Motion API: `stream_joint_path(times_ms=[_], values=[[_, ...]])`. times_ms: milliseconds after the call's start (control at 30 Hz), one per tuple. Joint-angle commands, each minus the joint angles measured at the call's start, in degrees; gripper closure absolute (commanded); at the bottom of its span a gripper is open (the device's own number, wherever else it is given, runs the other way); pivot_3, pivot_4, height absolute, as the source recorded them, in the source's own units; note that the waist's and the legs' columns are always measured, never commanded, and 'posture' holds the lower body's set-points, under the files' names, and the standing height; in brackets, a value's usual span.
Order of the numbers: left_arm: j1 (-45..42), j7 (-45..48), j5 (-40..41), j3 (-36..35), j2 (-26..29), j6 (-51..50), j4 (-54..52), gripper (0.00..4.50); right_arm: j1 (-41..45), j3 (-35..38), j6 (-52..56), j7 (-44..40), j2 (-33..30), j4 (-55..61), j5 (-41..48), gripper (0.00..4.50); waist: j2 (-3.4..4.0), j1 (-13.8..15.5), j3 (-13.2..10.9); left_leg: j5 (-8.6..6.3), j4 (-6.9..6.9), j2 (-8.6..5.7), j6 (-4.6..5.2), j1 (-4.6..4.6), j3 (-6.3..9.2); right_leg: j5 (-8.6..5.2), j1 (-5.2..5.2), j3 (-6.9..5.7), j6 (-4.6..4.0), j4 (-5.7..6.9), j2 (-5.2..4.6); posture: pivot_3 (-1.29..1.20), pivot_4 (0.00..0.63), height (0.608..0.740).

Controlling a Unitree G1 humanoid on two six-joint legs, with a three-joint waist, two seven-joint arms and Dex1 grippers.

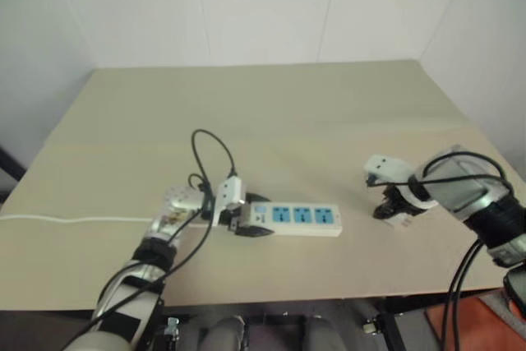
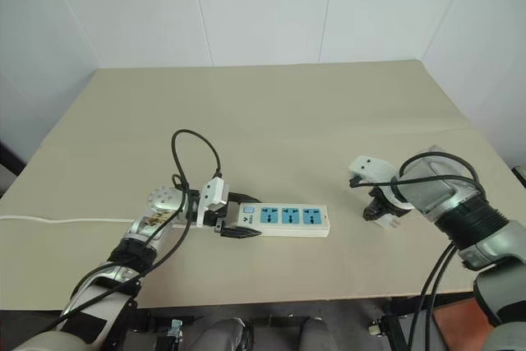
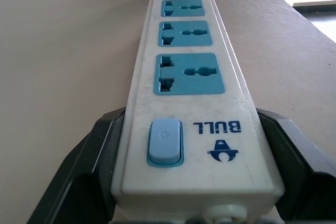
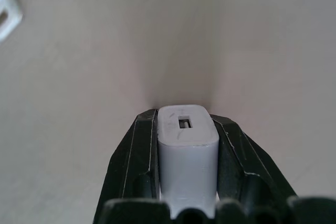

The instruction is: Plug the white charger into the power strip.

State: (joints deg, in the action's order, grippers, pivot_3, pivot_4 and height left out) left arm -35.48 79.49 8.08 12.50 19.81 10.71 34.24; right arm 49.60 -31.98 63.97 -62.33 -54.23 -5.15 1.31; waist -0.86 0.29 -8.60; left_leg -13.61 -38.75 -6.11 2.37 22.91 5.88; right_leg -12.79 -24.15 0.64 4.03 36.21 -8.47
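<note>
A beige table (image 1: 271, 113) meets white walls. In the head view, the left gripper (image 1: 246, 223) clamps the power strip (image 1: 300, 219) at lower centre, likely bracing it. In its wrist view, fingers (image 3: 89, 166) flank the switch end. In the right wrist view, the right gripper (image 4: 188, 156) pinches the white charger (image 4: 188, 150), evidently for carrying.

One power strip, one charger, two grippers on one table

A single power strip (image 2: 283, 218) lies at the lower centre of the frame, with three blue socket panels and one blue switch; one white charger (image 4: 188, 153) sits at right; two grippers, left gripper (image 2: 234, 226) and right gripper (image 2: 380, 207); one table (image 2: 271, 113).
</note>
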Motion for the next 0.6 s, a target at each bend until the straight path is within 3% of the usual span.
stream_joint_path(times_ms=[33, 167, 267, 467, 600], values=[[1.8, 1.5, -2.3, 3.3, 0.0, -1.4, 1.1, 1.2, 2.7, 18.3, -5.3, 6.8, 6.3, 1.8, 5.8, 3.35, 0.02, -0.1, 0.0, 0.0, 0.0, 0.0, 0.0, 0.01, 0.0, 0.01, -0.03, 0.01, -0.01, 0.01, 0.0, 0.0, 0.15, 0.74], [1.7, 1.6, -2.3, 3.5, 0.2, -1.4, 1.1, 1.2, -1.9, 34.8, -12.0, 11.3, 15.3, 7.3, 14.3, 3.35, 0.01, 0.3, 0.0, 0.01, 0.02, 0.01, -0.02, 0.03, 0.05, 0.03, -0.02, -0.03, -0.02, -0.02, 0.01, 0.0, 0.15, 0.74], [1.4, 1.6, -2.3, 3.6, 0.4, -1.4, 1.5, 1.2, -9.5, 40.8, -21.5, 16.9, 23.8, 13.7, 17.0, 3.35, -0.3, 0.4, 0.3, 0.01, 0.01, 0.03, -0.02, 0.01, 0.12, 0.04, 0.0, -0.08, -0.01, 0.0, 0.03, 0.0, 0.15, 0.74], [1.0, 1.4, -2.3, 3.7, 0.5, -1.1, 2.3, 1.2, -20.9, 37.4, -40.8, 9.5, 30.2, 11.7, 18.7, 3.35, -0.28, -0.3, 0.4, 0.0, -0.01, -0.03, 0.0, -0.04, 0.0, 0.04, 0.01, 0.08, -0.01, 0.03, 0.04, 0.0, 0.15, 0.74], [1.4, 0.7, -2.3, 3.7, 0.5, -1.4, 1.6, 1.2, -23.3, 35.3, -48.2, 4.8, 32.8, 6.5, 20.5, 3.35, -0.27, -0.5, 0.4, -0.01, 0.01, 0.01, 0.01, -0.26, 0.0, 0.05, 0.18, 0.06, -0.02, 0.06, 0.08, 0.0, 0.15, 0.74]])
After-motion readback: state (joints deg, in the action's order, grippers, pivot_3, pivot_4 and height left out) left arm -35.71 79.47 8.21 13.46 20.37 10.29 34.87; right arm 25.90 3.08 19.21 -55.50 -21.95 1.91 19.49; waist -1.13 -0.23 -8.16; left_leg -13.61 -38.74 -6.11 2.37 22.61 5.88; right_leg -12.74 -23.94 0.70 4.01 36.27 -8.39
